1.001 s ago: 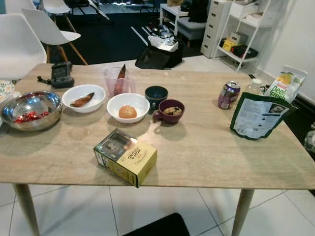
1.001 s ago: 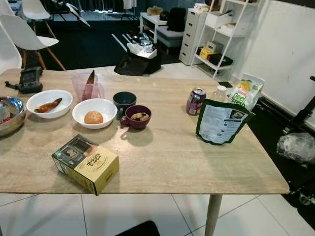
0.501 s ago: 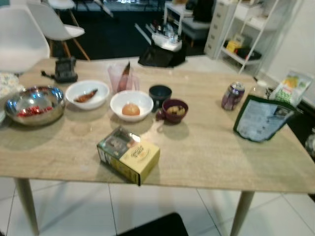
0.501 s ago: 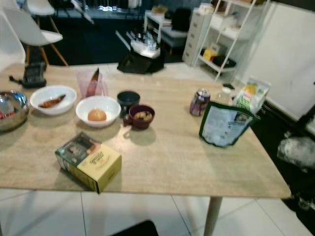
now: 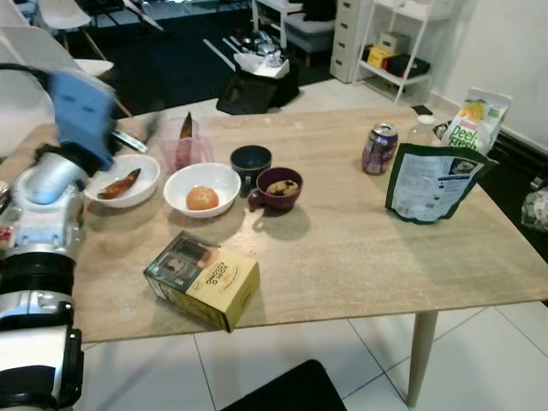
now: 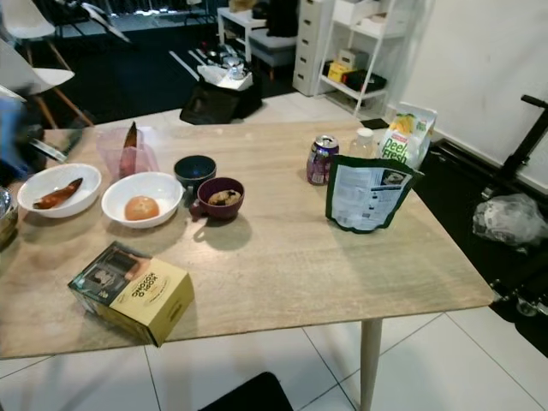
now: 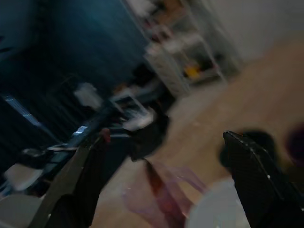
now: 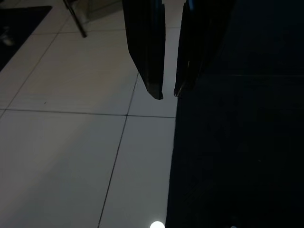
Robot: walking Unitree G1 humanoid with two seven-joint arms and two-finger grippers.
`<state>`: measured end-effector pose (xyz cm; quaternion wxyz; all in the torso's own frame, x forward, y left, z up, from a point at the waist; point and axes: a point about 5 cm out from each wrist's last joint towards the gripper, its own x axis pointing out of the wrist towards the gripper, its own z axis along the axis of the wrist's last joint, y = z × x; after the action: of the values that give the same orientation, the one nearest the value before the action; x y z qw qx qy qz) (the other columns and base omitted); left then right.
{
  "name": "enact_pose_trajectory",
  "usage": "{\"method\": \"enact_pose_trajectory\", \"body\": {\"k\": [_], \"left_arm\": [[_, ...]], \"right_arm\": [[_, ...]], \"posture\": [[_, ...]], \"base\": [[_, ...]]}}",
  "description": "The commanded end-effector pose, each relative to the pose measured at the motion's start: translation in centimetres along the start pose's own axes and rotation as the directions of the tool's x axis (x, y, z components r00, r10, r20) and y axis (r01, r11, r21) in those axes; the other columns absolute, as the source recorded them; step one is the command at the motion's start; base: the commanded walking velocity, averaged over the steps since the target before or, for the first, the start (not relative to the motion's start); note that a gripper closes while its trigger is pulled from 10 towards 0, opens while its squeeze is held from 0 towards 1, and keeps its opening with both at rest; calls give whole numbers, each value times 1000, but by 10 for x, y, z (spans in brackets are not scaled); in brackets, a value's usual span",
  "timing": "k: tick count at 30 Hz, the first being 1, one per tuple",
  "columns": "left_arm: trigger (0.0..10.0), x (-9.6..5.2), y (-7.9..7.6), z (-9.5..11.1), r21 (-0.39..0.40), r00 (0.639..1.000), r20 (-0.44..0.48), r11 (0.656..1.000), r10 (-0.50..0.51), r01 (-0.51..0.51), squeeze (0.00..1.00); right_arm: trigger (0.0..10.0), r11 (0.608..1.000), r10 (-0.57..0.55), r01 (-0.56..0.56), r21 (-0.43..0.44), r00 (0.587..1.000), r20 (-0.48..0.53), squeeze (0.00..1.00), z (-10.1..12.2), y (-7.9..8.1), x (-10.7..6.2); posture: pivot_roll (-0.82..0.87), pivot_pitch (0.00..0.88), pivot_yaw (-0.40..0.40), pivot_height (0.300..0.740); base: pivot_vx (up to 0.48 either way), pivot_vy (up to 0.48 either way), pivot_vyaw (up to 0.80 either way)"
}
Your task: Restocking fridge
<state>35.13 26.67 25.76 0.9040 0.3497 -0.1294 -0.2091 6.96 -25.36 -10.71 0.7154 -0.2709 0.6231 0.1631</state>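
Left gripper [image 7: 161, 190] is raised at frame left over the table [image 5: 360, 248], fingers spread wide, near the white bowl [image 5: 120, 180] and pink cup [image 5: 181, 145]. Yellow box [image 5: 203, 279] lies at the lower left; can [image 5: 378, 148] and green pouch [image 5: 432, 181] at right. Right gripper [image 8: 168, 94] hangs over floor tiles, fingers narrow.

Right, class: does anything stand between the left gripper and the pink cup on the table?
Nothing visible does. The left gripper hovers open just beside the pink cup, and the left wrist view shows the cup straight ahead between its fingers. The white bowl sits below, off that line.
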Motion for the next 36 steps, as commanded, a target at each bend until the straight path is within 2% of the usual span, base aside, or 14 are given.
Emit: {"method": "enact_pose_trajectory", "body": {"k": [1, 3, 4, 7, 9, 10, 13, 16, 18, 21, 24, 25, 27, 36], "left_arm": [[10000, -4, -5, -10, 43, 994, -79, 996, -72, 76, 1000], [10000, -6, -17, -25, 134, 957, -213, 964, -198, 229, 1000], [10000, -6, -17, -25, 134, 957, -213, 964, -198, 229, 1000], [10000, -8, -21, -32, 196, 925, -295, 932, -240, 304, 1000], [10000, -8, -18, -30, 203, 928, -301, 936, -221, 288, 1000], [10000, -9, -18, -29, 185, 925, -297, 936, -237, 299, 0], [10000, -11, -18, -27, 159, 926, -284, 940, -249, 301, 0], [10000, -12, -12, -13, 90, 954, -185, 963, -235, 255, 0], [10000, -12, -11, -11, 77, 960, -165, 967, -228, 243, 0], [10000, -16, 0, 2, 44, 985, -87, 988, -147, 151, 0], [10000, -21, 6, 13, 26, 995, -35, 995, -96, 97, 0], [10000, -21, 6, 13, 26, 995, -35, 995, -96, 97, 0], [10000, -31, 13, 24, 21, 999, -7, 999, -48, 48, 0], [10000, -40, 13, 27, 21, 999, -20, 999, -47, 48, 0]], "right_arm": [[10000, 1000, 1, -1, 9, 1000, -1, 0, -1, 1, 0], [10000, 1000, 2, -2, 14, 1000, -3, 0, -2, 1, 0], [10000, 1000, 2, -2, 14, 1000, -3, 0, -2, 1, 0], [10000, 1000, 2, -2, 16, 1000, -4, 0, -2, 2, 0], [10000, 1000, 2, -2, 15, 1000, -4, 0, -3, 2, 0], [10000, 1000, 2, -2, 13, 1000, -4, 0, -3, 2, 0], [10000, 1000, 3, -3, 11, 1000, -4, 0, -3, 2, 0], [10000, 1000, 3, -3, 8, 1000, -4, 0, -3, 3, 0], [10000, 1000, 4, -4, 8, 1000, -4, 0, -3, 3, 0], [10000, 1000, 4, -4, 9, 1000, -3, 0, -4, 4, 0], [10000, 1000, 5, -5, 10, 1000, -3, 0, -4, 4, 0], [10000, 1000, 5, -5, 10, 1000, -3, 0, -4, 4, 0], [10000, 1000, 8, -8, 10, 1000, -3, 0, -3, 4, 0], [10000, 1000, 11, -11, 7, 1000, 2, 0, -1, 5, 0]], "posture": [[61, 0, 1, 740], [63, 0, 1, 740], [63, 0, 1, 740], [66, 0, -3, 740], [69, 0, -5, 740], [71, 0, -8, 740], [72, 0, -9, 740], [75, 0, -10, 740], [75, 0, -10, 740], [76, 0, -9, 740], [79, 0, -7, 740], [79, 0, -7, 740], [85, 0, -11, 740], [93, 0, -12, 740]], "base": [[0, 0, 0], [0, 0, 0], [0, 0, 0], [0, 0, 0], [0, 0, 0], [0, 0, 0], [0, 0, 0], [0, 0, 0], [0, 0, 0], [0, 0, 0], [0, 0, 0], [0, 0, 0], [317, 0, 0], [330, 0, 0]]}}
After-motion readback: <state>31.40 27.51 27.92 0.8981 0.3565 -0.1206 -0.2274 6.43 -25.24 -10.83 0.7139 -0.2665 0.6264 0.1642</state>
